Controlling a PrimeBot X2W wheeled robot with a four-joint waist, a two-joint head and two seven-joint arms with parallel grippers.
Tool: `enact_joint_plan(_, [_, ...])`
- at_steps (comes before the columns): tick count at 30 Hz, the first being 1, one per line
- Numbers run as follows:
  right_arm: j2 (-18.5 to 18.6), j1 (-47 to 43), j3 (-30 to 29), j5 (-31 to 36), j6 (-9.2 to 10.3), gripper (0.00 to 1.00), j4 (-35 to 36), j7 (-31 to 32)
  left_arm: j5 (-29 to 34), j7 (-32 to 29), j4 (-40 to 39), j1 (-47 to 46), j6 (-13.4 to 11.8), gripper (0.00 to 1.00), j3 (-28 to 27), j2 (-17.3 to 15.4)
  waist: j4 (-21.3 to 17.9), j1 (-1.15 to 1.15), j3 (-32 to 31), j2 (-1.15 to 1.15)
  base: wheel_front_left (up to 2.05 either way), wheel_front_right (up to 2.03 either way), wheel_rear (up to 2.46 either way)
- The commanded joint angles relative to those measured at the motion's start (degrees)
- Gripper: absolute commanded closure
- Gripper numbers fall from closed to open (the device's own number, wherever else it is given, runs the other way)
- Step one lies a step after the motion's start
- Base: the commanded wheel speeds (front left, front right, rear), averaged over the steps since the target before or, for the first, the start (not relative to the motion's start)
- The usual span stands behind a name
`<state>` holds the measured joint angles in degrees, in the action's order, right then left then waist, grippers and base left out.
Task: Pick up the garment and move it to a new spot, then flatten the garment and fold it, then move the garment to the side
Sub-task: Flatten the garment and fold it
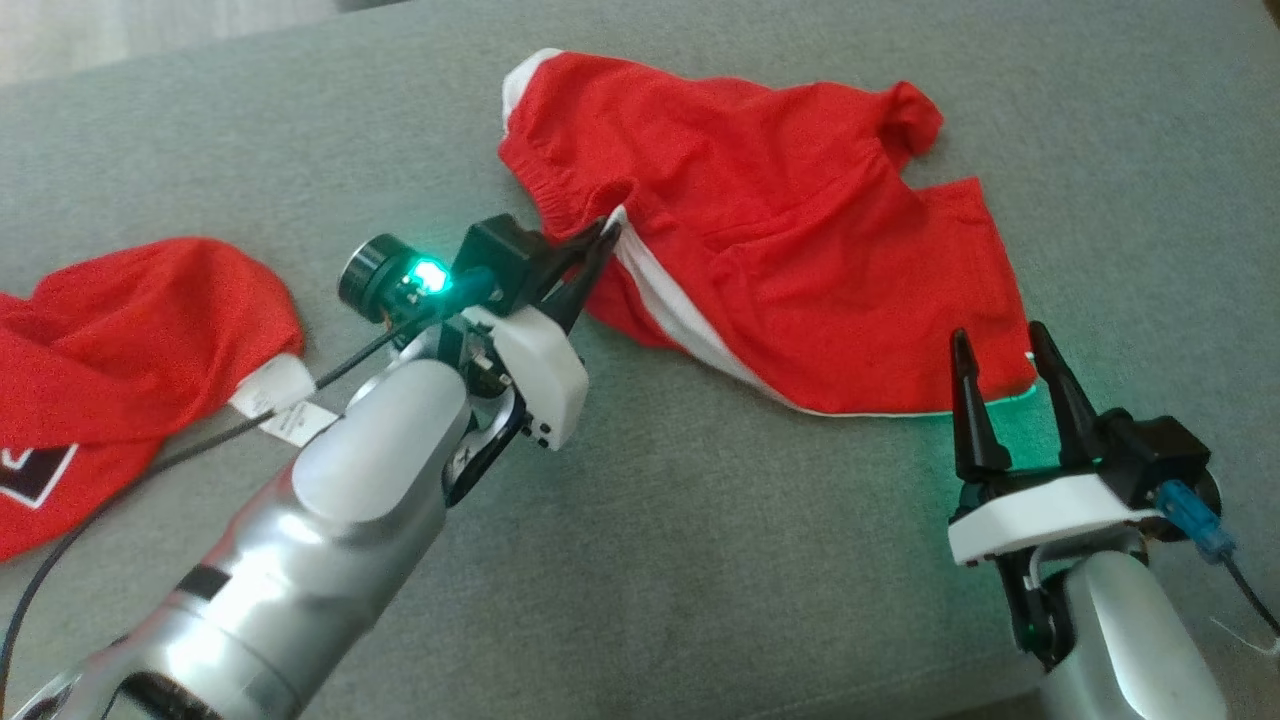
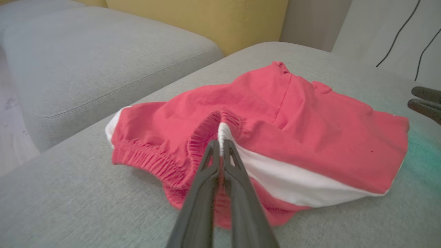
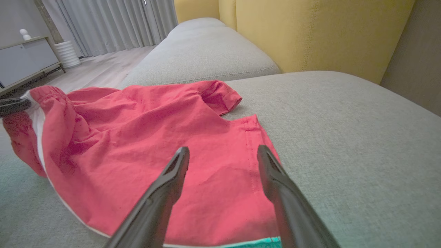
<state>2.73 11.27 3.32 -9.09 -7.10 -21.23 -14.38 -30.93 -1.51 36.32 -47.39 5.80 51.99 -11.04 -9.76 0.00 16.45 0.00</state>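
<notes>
In the head view, the left forearm [image 1: 330,520] is seen rising from 7 o'clock, and the right forearm [image 1: 1120,620] from 5 o'clock. Both are positioned over a grey sofa cushion [image 1: 700,560].

The right claw [image 1: 1000,335] is released: its two dark fingers are held well apart and pointed toward 12 o'clock. The fingertips are located at the hem corner of the garment [image 1: 780,250], on its 4 o'clock side. Whether the fabric is touched there cannot be told. A green glow is cast on the cushion around this claw.

The left claw [image 1: 600,235] is clenched on the garment. The fingers are pressed together on the elastic waistband [image 2: 144,162], at the point where the white side stripe [image 2: 293,179] meets it, on the garment's 9 o'clock side. The fabric is drawn up to a small peak at the fingertips.

The garment, a pair of red shorts, is spread crumpled across the cushion at 1 o'clock in the head view. One leg is laid flat toward the right claw; the other is bunched at the far edge.

A second red garment [image 1: 120,340] with white labels [image 1: 275,395] is located at 9 o'clock, well apart from the shorts.

Beyond the cushion, a yellow backrest [image 3: 310,31] is seen in the right wrist view, and farther off, grey curtains [image 3: 113,24].
</notes>
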Motion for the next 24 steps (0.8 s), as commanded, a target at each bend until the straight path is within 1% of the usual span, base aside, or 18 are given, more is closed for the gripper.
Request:
enact_joint_plan(1, [0.15,0.13,0.58,1.25,-0.39,0.0,1.19,-0.62,-0.47,1.23,-2.19,-0.21,-0.89,1.0,-2.37,-1.87,0.9,0.0,-0.87,0.0,0.0,0.0,0.0])
enact_joint_plan(4, [0.15,-0.7,-0.26,3.47,-0.39,0.0,0.82,-0.62,-0.82,2.66,-3.52,1.66,-1.86,1.0,-2.73,-2.48,1.85,0.0,-1.7,0.0,0.0,0.0,0.0])
enact_joint_plan(5, [0.15,-0.7,-0.26,3.47,-0.39,0.0,0.82,-0.62,-0.82,2.66,-3.52,1.66,-1.86,1.0,-2.73,-2.48,1.85,0.0,-1.7,0.0,0.0,0.0,0.0])
enact_joint_plan(9, [0.15,-1.37,-0.54,6.47,-0.39,0.0,-0.86,-0.62,-1.15,4.53,-5.6,4.57,-3.2,1.0,-2.96,-3.21,2.38,0.0,-2.36,0.0,0.0,0.0,0.0])
enact_joint_plan(15, [0.15,-1.35,-2.95,11.42,-0.39,0.0,-3.59,-0.18,-1.8,7.28,-8.09,8.3,-5.83,1.0,-3.88,-3.95,3.03,0.0,-2.98,0.0,0.0,0.0,0.0])
enact_joint_plan(19, [0.15,-0.89,-5.7,13.81,-0.39,0.0,-5.06,1.63,-1.79,8.17,-9.47,9.75,-6.59,1.0,-3.7,-4.27,3.6,0.0,-3.07,0.0,0.0,0.0,0.0])
enact_joint_plan(24, [0.15,-0.28,-7.12,16.16,-0.39,0.0,-6.8,4.33,-1.93,8.59,-10.55,10.56,-7.12,1.0,-3.56,-4.47,4.12,0.0,-2.97,0.0,0.0,0.0,0.0])
